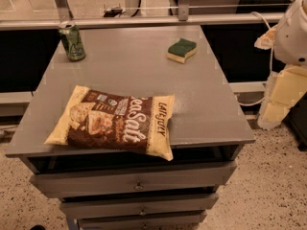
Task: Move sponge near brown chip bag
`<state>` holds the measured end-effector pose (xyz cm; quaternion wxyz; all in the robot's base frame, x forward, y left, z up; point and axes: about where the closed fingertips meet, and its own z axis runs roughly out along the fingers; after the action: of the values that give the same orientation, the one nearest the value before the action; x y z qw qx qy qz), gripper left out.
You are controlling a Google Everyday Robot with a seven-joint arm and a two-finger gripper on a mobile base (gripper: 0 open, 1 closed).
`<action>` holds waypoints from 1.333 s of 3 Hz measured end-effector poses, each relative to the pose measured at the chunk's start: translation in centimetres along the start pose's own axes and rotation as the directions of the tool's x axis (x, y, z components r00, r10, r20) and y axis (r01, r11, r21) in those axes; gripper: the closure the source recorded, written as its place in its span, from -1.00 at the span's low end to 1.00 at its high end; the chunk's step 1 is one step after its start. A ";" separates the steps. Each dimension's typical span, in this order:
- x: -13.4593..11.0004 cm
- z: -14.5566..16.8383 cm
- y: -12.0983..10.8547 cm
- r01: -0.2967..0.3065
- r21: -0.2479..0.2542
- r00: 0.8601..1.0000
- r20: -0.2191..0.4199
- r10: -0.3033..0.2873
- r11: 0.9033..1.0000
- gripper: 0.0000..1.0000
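Grey tabletop, I see the sponge flat near its far right corner, brown chip bag well apart at the near edge, green can at far left corner, hand beyond the right edge, I cannot tell its grip.

Robot lab: grey drawer cabinet, claw at right

Glossy bag, foam sponge, matt table, plastic pincer at right.

Lettering on the brown chip bag.
Big white "Sea Salt" mid-bag; dark "LATE JULY" on its cream right end. End effector hangs right of the worktop.
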<state>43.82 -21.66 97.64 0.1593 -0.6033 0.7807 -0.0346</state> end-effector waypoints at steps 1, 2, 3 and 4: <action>0.0 0.0 0.0 0.000 0.000 1.000 0.000 0.000 1.000 -1.00; -0.3 1.4 -1.2 0.009 0.017 1.000 0.022 -0.009 1.000 -1.00; -2.5 4.9 -6.7 0.015 0.090 0.993 0.113 -0.025 0.996 -1.00; -4.5 7.0 -13.3 -0.054 0.176 0.974 0.228 0.013 0.983 -1.00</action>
<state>59.27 -20.04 95.18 0.3018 -0.5729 0.7613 -0.0340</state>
